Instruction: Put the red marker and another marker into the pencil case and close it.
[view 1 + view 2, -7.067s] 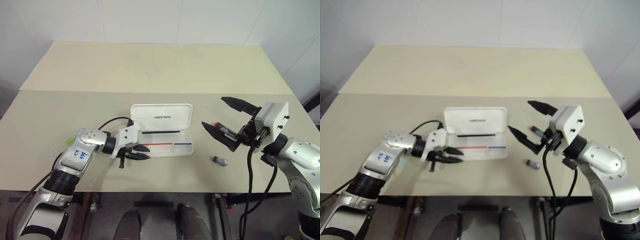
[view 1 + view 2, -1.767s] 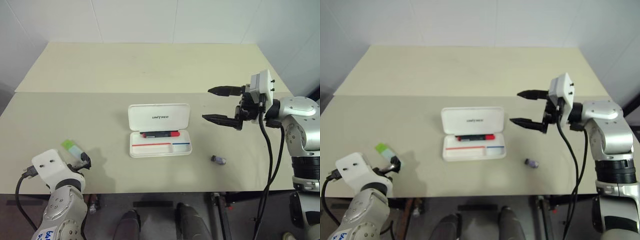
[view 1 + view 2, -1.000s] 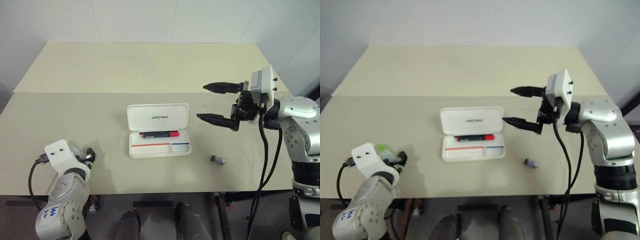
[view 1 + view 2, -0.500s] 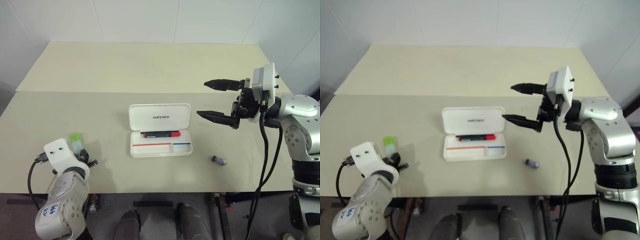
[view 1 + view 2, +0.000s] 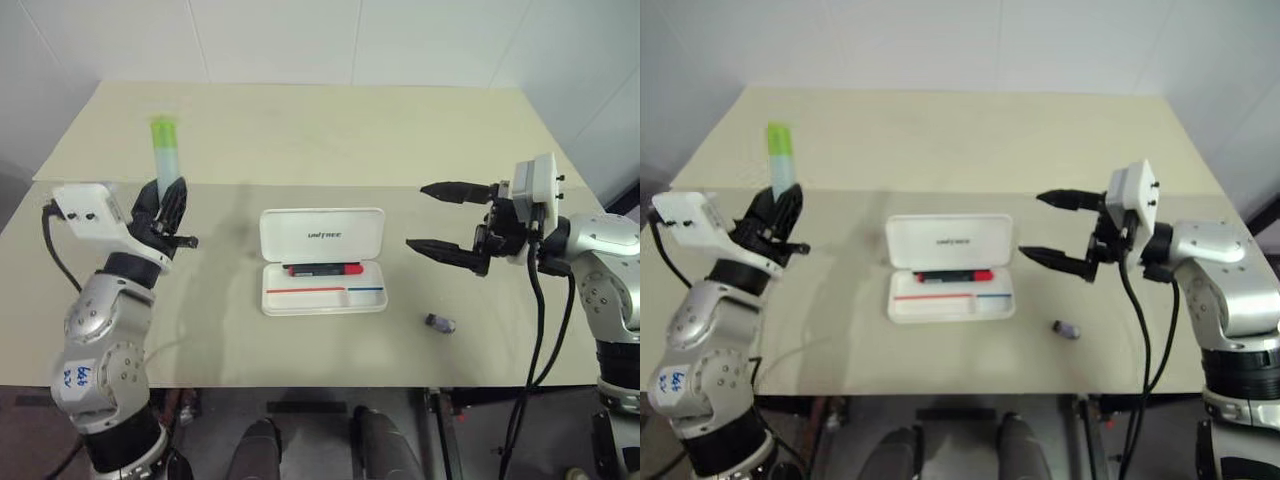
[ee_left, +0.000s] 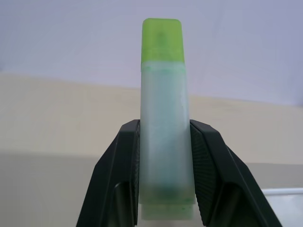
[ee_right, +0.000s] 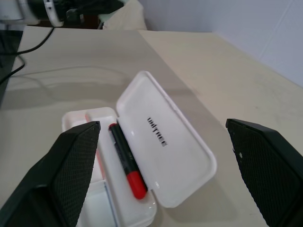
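Note:
The pencil case (image 5: 322, 237) lies open at the table's middle, its lid tilted back at an angle. Inside it, along the hinge side, rests the red marker (image 5: 323, 269), also clear in the right wrist view as the red marker (image 7: 127, 163). The other marker, a pale green highlighter (image 5: 165, 152) with a brighter green cap, stands upright in the air at the left. My left gripper (image 5: 168, 200) is shut on its lower half, and both fingers (image 6: 208, 161) press its flat sides. My right gripper (image 5: 418, 215) hovers open just right of the case, holding nothing.
A small dark grey cap-like piece (image 5: 438, 323) lies on the table, right of the case and near the front edge. A seam (image 5: 300, 184) crosses the table behind the case, with bare tabletop beyond it.
My left gripper closed on the green highlighter at the table's front left and lifted it high, tilting it upright. The right gripper stayed open and shifted only slightly.

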